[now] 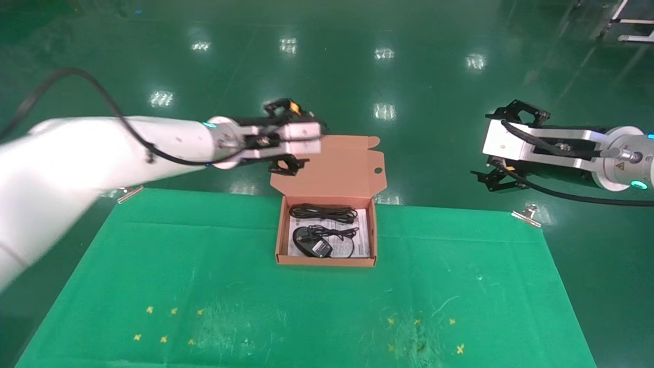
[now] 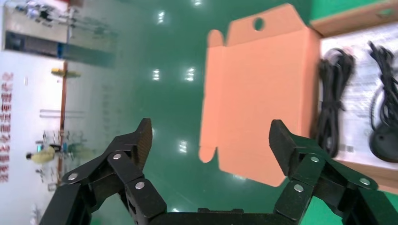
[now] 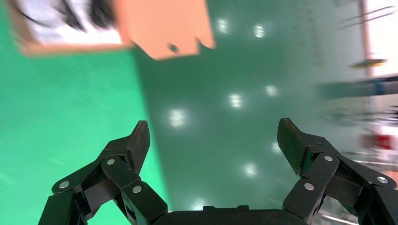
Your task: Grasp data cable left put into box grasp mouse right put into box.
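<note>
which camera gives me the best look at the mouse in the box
The head view: the whole mouse lies unobstructed in the box, near the front wall. The left wrist view catches only its edge, cut off by the frame. The right wrist view shows just blurred dark shapes.

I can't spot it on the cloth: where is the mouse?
In the head view, the mouse lies inside the open box at table centre, just nearer the robot than the data cable.

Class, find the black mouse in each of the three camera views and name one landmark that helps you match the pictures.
Head view: the mouse lies in the near half of the box, in front of the data cable.
Left wrist view: only part of it shows at the picture's edge.
Right wrist view: too blurred to pick out.
Shared landmark: the lid's round hole.
</note>
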You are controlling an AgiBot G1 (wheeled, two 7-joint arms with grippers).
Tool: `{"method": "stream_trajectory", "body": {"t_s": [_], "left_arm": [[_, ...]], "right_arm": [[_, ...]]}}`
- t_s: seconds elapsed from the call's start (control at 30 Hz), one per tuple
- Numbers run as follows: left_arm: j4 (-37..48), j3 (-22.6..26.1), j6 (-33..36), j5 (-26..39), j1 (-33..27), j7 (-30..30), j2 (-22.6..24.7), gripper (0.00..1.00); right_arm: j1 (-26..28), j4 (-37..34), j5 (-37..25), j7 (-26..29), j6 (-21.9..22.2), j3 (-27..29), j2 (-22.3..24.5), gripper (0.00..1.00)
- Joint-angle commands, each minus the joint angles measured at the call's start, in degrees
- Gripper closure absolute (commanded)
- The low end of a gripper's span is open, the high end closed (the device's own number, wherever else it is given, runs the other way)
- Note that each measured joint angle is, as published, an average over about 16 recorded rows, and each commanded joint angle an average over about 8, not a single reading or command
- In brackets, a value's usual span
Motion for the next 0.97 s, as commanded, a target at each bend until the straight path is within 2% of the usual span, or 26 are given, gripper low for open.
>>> {"method": "stream_trajectory", "body": {"t_s": [0.03,0.87,0.97], "left_arm": [[-0.8,-1.2,1.3,-1.3,0.8,-0.2,-0.9,0.0],[-14.5,-22.8,24.0,-24.9,16.4,-4.0,-17.1,0.0],[-15.3,-24.1,25.3,-26.3,17.3,-4.3,-18.1,0.0]], "right_arm": [[-0.9,0.2,1.2,-0.2,-1.2,1.3,0.1,0.0],[-17.6,2.6,24.0,-3.1,-21.7,23.8,1.5,0.0],[-18.7,2.7,25.4,-3.2,-23.0,25.1,1.6,0.0]]}}
